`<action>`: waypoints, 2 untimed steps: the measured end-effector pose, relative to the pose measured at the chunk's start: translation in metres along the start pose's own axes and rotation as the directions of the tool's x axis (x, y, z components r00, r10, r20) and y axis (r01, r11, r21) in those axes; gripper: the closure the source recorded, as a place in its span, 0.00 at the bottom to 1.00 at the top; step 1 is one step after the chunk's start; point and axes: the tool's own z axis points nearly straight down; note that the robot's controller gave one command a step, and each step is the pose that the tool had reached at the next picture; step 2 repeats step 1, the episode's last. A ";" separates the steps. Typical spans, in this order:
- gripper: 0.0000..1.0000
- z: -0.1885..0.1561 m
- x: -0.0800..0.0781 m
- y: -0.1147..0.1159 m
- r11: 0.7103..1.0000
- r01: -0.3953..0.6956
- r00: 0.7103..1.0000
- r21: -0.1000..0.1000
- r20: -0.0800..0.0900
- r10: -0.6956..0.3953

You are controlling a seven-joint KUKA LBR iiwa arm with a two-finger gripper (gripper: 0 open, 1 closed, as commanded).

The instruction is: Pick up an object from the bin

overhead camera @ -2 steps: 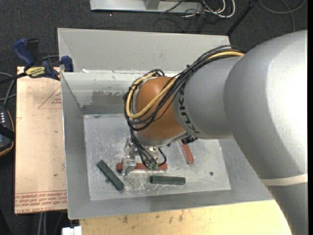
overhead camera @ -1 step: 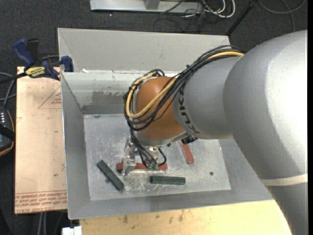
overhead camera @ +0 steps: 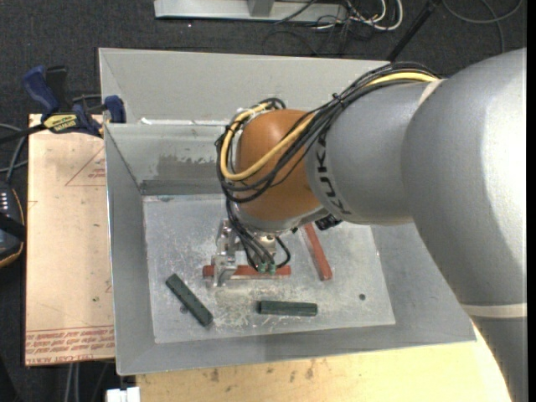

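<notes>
The place reads as a robotics lab or test cell. A large grey industrial arm (overhead camera: 402,157) with KUKA lettering, an orange wrist cover (overhead camera: 272,170) and black and yellow cables (overhead camera: 381,78) looped over it leans into a scuffed grey metal bin (overhead camera: 251,82). The bin sits on light wooden boards, with dark carpet (overhead camera: 67,15) beyond, where loose cords (overhead camera: 368,2) trail past the flat metal foot of a stand (overhead camera: 243,7).

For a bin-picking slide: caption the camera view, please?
Gripper low over a flat red bar in the grey metal bin, two dark green bars nearby.
</notes>
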 end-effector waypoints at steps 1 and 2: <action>1.00 -0.106 0.009 0.026 0.999 0.033 0.999 -0.001 0.003 -0.033; 1.00 -0.106 0.009 0.026 0.999 0.033 0.999 -0.001 0.003 -0.033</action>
